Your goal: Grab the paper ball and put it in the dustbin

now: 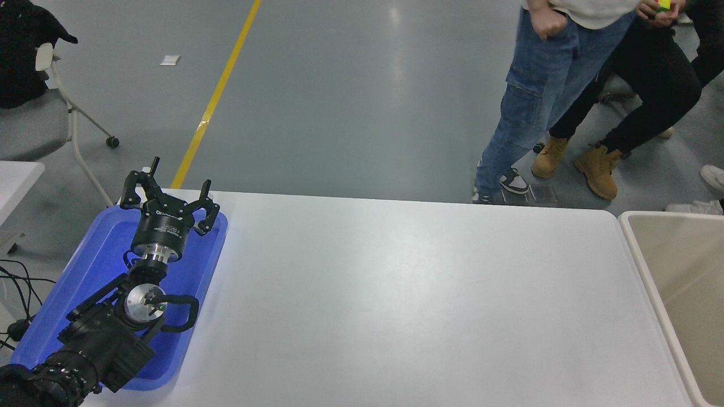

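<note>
The dustbin [633, 243], a beige-cream bin with a thick pale rim, stands off the table's right edge, only partly in view. The paper ball is out of view. My left gripper [180, 176] is open and empty, held over the far end of the blue tray [73, 285] at the table's left. The left arm comes in from the lower left corner. My right arm and gripper are out of view.
The white table [407, 299] spans the picture. Two people are beyond its far right edge, one in blue jeans [529, 102], one in black trousers [650, 85] and tan boots. A chair [34, 113] stands at the far left on the grey floor.
</note>
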{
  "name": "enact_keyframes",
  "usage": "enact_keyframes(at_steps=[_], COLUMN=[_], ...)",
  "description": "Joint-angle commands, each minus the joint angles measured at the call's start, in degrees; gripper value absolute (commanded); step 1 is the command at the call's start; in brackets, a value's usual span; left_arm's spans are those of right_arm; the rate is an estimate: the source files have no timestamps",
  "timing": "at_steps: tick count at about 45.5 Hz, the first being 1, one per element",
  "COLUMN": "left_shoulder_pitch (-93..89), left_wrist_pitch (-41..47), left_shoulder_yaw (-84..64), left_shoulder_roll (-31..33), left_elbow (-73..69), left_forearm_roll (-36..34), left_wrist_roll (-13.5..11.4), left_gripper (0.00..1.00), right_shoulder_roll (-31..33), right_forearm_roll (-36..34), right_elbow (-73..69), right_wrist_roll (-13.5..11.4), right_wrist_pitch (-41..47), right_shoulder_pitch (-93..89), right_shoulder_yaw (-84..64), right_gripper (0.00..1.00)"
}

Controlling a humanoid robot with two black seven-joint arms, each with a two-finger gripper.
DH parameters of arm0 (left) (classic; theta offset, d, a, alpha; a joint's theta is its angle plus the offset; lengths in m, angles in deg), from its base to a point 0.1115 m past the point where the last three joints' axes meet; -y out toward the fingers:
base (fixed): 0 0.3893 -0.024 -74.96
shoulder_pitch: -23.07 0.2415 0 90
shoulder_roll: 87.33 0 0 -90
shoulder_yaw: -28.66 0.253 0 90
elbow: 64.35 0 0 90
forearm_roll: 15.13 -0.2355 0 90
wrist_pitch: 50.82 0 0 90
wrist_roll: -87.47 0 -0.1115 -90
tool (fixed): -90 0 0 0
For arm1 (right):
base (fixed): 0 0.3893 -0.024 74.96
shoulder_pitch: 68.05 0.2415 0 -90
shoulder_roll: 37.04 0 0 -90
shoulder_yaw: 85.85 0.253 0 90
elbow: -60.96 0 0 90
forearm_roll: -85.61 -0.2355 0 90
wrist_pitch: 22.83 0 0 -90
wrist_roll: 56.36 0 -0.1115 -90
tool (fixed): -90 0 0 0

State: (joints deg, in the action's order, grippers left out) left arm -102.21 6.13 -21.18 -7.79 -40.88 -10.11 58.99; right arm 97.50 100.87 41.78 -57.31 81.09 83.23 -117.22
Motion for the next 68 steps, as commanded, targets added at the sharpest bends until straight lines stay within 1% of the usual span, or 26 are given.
enact_keyframes(at_steps=[1,6,9,22,34,50,51,52,53,55,56,58,59,68], left_shoulder_pitch=[0.0,0.0,0.0,0.0,-0.1,-0.1,0.0,0.0,-0.1,0.0,0.0,-0.1,0.0,-0.1], left_wrist_pitch=[0.0,0.0,0.0,0.0,0.0,0.0,0.0,0.0,0.0,0.0,0.0,0.0,0.0,0.0], left_shoulder_yaw=[0.0,0.0,0.0,0.0,0.0,0.0,0.0,0.0,0.0,0.0,0.0,0.0,0.0,0.0], left_shoulder_roll=[0.0,0.0,0.0,0.0,0.0,0.0,0.0,0.0,0.0,0.0,0.0,0.0,0.0,0.0], left_elbow=[0.0,0.0,0.0,0.0,0.0,0.0,0.0,0.0,0.0,0.0,0.0,0.0,0.0,0.0], left_forearm_roll=[0.1,0.0,0.0,0.0,0.0,0.0,0.0,0.1,0.0,0.0,0.0,0.0,0.0,0.0], left_wrist_roll=[0.0,0.0,0.0,-0.1,-0.1,-0.1,-0.1,-0.1,-0.1,-0.1,-0.1,-0.1,-0.1,-0.1], left_gripper=[1.0,1.0,1.0,1.0,1.0,1.0,1.0,1.0,1.0,1.0,1.0,1.0,1.0,1.0], right_shoulder_roll=[-2.4,-4.8,-6.5,-11.9,-16.6,-18.0,-18.0,-18.0,-17.9,-18.0,-18.0,-17.9,-17.9,-17.9], right_forearm_roll=[-10.8,-15.8,-17.5,-17.7,-17.8,-17.8,-17.7,-17.7,-17.7,-17.7,-17.7,-17.7,-17.7,-17.7], right_elbow=[6.7,10.9,13.4,15.6,15.6,15.7,15.7,15.8,16.0,16.5,16.9,17.2,17.3,17.2], right_wrist_roll=[0.0,0.0,0.0,0.2,0.4,0.6,0.6,0.6,0.6,0.6,0.6,0.6,0.6,0.6], right_wrist_pitch=[-8.9,-10.1,-11.0,-15.8,-18.0,-18.5,-18.5,-18.6,-18.8,-19.4,-19.6,-20.1,-20.2,-20.3], right_shoulder_pitch=[-9.6,-13.0,-15.0,-21.1,-26.2,-27.4,-27.4,-27.4,-27.4,-27.4,-27.5,-27.4,-27.4,-27.4], right_shoulder_yaw=[6.1,7.3,9.2,18.5,24.7,24.9,24.9,24.9,24.9,24.6,24.4,24.3,24.3,24.4], right_gripper=[0.0,0.0,0.0,0.0,0.0,0.0,0.11,0.26,0.39,0.55,0.64,0.91,1.0,1.0])
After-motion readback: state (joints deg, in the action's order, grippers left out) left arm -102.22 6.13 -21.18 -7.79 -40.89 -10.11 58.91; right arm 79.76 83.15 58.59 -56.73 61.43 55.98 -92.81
